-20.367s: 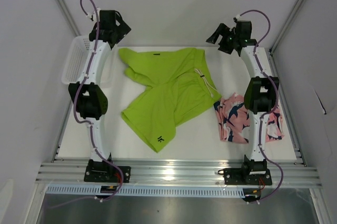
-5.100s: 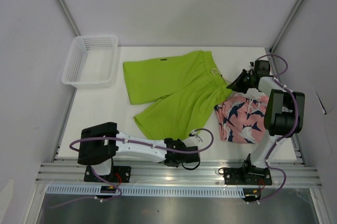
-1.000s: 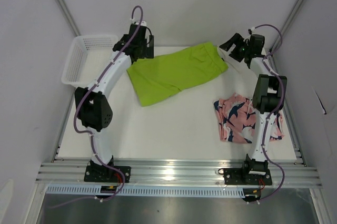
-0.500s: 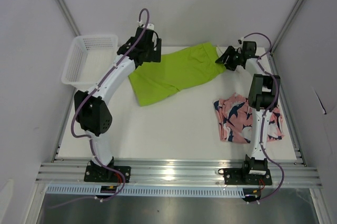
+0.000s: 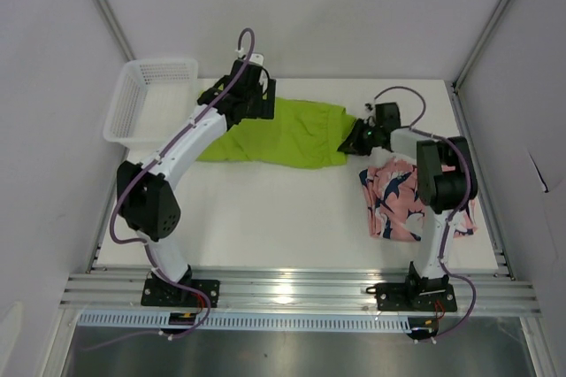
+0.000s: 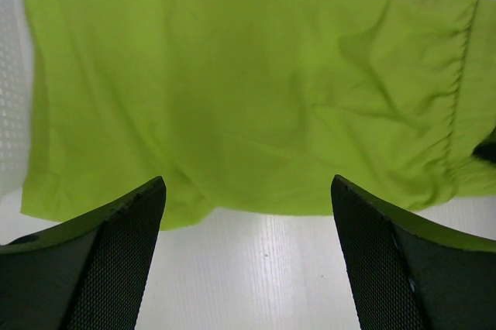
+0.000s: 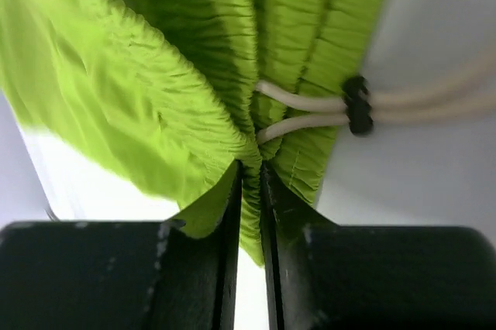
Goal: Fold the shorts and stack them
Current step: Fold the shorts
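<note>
The lime-green shorts (image 5: pixel 279 134) lie folded in a long band across the back middle of the table. My right gripper (image 5: pixel 352 141) is shut on their waistband edge at the right end; in the right wrist view the gathered green cloth (image 7: pixel 249 190) is pinched between the jaws, with the white drawstring (image 7: pixel 302 111) just beyond. My left gripper (image 5: pixel 254 104) hangs open above the band's back left part, its fingers (image 6: pixel 116 252) wide apart over green cloth (image 6: pixel 232 90) and bare table. The coral-pink printed shorts (image 5: pixel 398 200) lie bunched at the right.
A white mesh basket (image 5: pixel 146 98) stands at the back left corner of the table. The right arm's lower links (image 5: pixel 442 191) rise over the pink shorts. Aluminium frame posts and grey walls close in the sides and back.
The right gripper has shut on the green waistband and drawn it forward and left. The left gripper has moved right over the cloth. The green shorts now lie flatter and narrower.
</note>
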`<control>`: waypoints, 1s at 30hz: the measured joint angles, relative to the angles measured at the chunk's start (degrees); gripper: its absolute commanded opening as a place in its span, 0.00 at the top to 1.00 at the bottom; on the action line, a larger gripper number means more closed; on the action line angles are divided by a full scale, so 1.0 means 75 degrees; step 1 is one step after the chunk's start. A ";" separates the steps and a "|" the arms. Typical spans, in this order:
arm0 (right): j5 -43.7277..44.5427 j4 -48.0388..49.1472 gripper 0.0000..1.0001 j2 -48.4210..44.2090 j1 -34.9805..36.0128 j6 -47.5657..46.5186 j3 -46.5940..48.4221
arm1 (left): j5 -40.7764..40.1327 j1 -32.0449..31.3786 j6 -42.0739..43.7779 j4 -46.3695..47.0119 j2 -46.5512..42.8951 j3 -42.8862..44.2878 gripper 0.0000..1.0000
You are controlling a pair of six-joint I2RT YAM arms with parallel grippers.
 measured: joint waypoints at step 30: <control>0.0536 0.1332 0.28 -0.4368 0.1142 0.0831 -0.3934 | 0.1626 -0.1888 0.0093 0.1859 -0.0300 -0.2075 0.20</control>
